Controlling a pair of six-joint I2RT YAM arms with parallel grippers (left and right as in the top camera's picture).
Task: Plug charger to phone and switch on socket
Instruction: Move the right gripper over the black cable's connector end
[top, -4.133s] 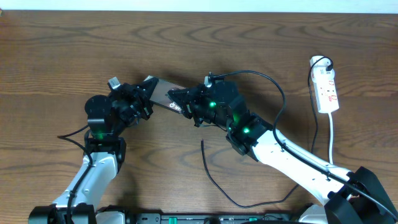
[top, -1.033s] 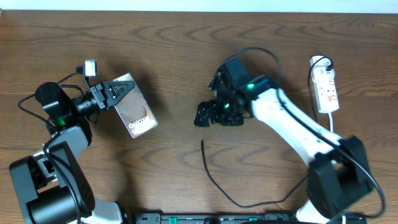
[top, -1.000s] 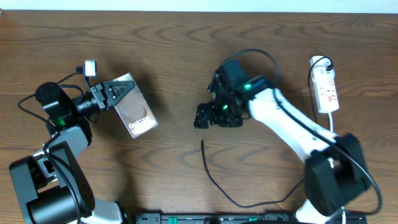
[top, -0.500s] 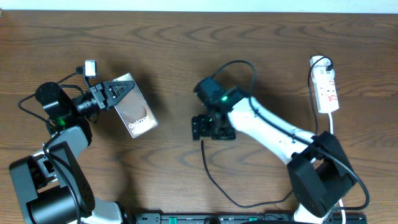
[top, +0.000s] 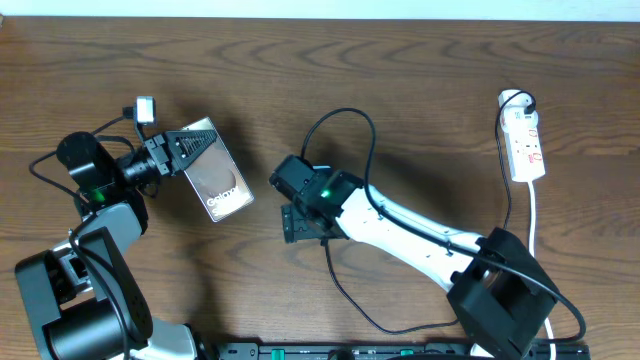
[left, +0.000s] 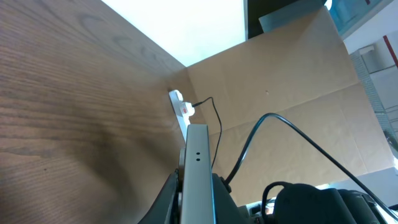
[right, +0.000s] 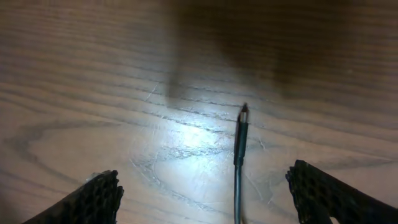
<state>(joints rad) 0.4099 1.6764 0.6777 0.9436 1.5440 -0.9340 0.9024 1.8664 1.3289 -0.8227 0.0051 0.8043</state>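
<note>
The right gripper is hovering with its jaws spread wide on either side of the charger. The charger's plug tip is lying flat on the table, seemingly lined up for a pinch just behind it. Farther off, the left gripper is clamping the phone by one short end and tilting it, presumably leaving the free end exposed for plugging. The socket is lying well apart, untouched.

Dark wood-grain table, brown cardboard panel beyond it, bright white backdrop
</note>
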